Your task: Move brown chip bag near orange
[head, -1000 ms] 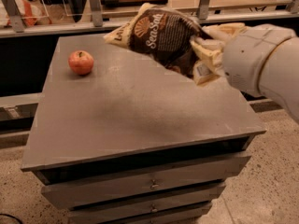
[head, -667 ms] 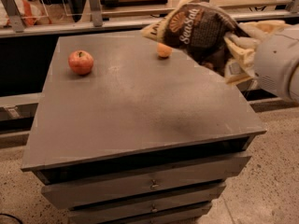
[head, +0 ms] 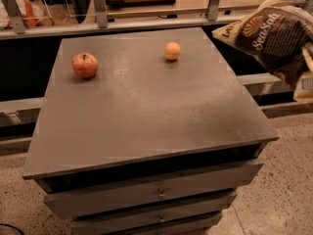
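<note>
1. Hanging in the air past the table's [head: 146, 126] right edge: brown chip bag [head: 274, 33], pinched by the gripper [head: 304, 80] at the frame's right border.
2. Resting on the far tabletop, well apart from the bag: orange [head: 172, 51]; apple [head: 85, 65] at left.

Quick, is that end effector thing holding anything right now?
End effector: at the right edge of the view, closed on the bag, holding it in the air beyond the table.
</note>
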`<action>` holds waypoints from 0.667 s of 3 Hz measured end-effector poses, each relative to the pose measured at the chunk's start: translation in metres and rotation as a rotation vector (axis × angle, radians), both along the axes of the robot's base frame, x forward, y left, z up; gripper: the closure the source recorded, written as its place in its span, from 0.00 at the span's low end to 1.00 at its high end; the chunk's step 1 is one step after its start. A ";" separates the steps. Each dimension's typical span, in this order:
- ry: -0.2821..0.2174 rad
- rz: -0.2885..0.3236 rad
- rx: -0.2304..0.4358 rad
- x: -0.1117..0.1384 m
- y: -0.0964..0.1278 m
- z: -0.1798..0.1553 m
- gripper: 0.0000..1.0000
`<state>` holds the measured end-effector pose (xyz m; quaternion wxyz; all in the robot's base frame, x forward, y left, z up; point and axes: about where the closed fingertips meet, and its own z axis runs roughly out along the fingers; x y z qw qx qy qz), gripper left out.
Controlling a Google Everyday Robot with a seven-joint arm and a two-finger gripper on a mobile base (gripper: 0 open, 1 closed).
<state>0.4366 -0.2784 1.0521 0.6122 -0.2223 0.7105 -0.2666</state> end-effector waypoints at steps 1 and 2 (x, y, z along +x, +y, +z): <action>-0.007 -0.022 -0.026 -0.001 -0.010 0.001 1.00; 0.010 0.057 -0.023 0.024 -0.003 -0.006 1.00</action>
